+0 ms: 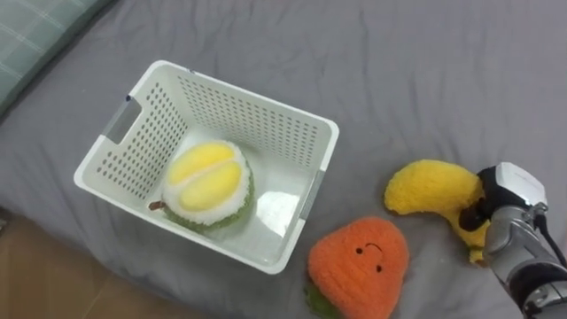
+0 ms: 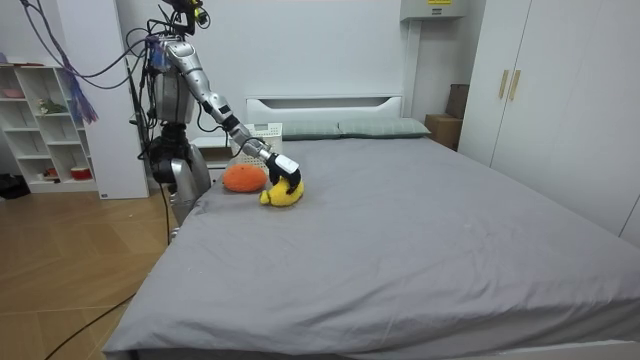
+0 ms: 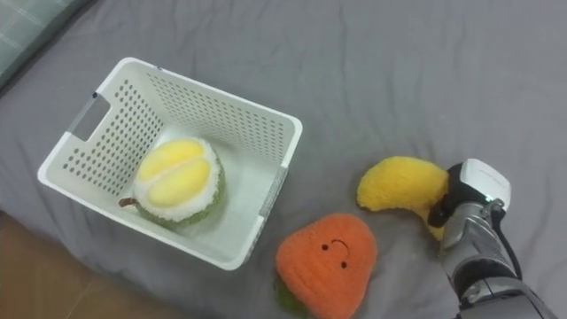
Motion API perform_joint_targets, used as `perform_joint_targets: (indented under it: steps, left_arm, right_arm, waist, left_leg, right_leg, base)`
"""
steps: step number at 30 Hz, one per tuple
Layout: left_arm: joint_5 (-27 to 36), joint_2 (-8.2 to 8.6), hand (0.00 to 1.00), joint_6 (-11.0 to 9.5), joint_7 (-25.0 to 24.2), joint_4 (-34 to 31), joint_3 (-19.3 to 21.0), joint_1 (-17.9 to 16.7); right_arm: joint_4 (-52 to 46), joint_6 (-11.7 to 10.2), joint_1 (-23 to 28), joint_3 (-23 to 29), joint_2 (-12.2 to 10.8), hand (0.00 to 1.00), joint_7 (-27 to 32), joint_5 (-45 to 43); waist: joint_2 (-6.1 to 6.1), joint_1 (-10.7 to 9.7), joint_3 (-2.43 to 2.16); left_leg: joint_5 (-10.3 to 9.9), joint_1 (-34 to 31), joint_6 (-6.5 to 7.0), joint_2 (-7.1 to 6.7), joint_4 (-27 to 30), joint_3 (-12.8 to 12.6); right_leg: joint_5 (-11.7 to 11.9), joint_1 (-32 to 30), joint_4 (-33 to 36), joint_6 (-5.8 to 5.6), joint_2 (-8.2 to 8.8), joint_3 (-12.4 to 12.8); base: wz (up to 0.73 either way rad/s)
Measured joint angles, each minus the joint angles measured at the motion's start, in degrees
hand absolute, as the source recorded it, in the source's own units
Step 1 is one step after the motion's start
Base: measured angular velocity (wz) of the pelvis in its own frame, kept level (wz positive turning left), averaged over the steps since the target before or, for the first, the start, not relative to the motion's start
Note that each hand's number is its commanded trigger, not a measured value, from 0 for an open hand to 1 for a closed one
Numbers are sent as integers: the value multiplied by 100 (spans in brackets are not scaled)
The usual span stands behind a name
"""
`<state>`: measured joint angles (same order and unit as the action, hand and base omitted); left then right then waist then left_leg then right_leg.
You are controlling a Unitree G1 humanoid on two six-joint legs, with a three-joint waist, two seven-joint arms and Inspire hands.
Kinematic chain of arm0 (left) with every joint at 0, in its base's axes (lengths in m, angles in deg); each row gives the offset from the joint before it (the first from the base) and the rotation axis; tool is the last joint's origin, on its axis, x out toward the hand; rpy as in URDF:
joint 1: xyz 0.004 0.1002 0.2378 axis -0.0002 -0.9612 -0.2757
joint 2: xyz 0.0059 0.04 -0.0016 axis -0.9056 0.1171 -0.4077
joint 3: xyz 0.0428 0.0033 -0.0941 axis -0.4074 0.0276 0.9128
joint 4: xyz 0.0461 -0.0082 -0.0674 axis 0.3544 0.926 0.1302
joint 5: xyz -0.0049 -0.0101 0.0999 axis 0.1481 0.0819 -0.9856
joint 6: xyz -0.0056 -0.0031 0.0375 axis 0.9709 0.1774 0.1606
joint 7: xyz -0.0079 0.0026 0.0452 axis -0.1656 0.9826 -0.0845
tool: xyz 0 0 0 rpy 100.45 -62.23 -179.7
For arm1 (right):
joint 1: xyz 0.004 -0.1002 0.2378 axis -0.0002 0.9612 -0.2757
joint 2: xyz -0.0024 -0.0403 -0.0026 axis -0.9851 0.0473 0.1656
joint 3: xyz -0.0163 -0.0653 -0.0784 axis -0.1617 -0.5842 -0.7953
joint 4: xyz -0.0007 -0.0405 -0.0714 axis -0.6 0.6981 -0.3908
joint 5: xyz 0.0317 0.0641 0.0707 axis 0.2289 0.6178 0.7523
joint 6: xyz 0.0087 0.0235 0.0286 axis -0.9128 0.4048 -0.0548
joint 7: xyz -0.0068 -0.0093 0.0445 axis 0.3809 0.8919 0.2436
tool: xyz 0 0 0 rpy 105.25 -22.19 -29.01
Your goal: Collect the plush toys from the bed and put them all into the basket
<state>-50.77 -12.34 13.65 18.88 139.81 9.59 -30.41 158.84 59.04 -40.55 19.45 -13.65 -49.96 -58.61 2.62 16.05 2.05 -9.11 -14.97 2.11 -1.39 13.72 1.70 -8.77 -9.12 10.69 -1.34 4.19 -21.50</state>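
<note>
A white slatted basket stands on the grey bed near its edge, with a yellow-and-green durian plush lying inside. To its right an orange plush with a little face lies on the sheet. A yellow banana plush lies further right, and my right hand rests on its right end with dark fingers curled over it. In the room view I stand at the bedside, my right arm reaching out to the banana plush, with the orange plush beside it.
A checked pillow lies at the upper left. The bed's edge and wooden floor run along the lower left. The grey sheet stretches wide and flat; a shelf and wardrobe stand by the walls.
</note>
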Motion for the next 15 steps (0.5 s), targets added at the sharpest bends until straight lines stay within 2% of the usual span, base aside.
perform_joint_targets:
  steps: [12, 15]
  left_arm:
    - [1, -9, 0, -105, -10, -1, 15, 65]
    - [6, -39, 0, -107, -11, -24, 24, 36]
  right_arm:
    - [18, -138, 2, 73, 31, 100, -31, 965]
    - [-71, -141, 3, 261, 35, 100, -22, 1126]
  waist:
    - [2, -31, -2]
    - [6, -160, -6]
  left_leg:
    - [31, 24, 18, -33, 1, 31]
    - [47, 63, 22, -47, -3, 74]
  right_leg:
    - [0, 59, 2, -1, 28, -49]
    - [-3, 125, 7, -4, 48, -88]
  base:
    - [2]
    - [10]
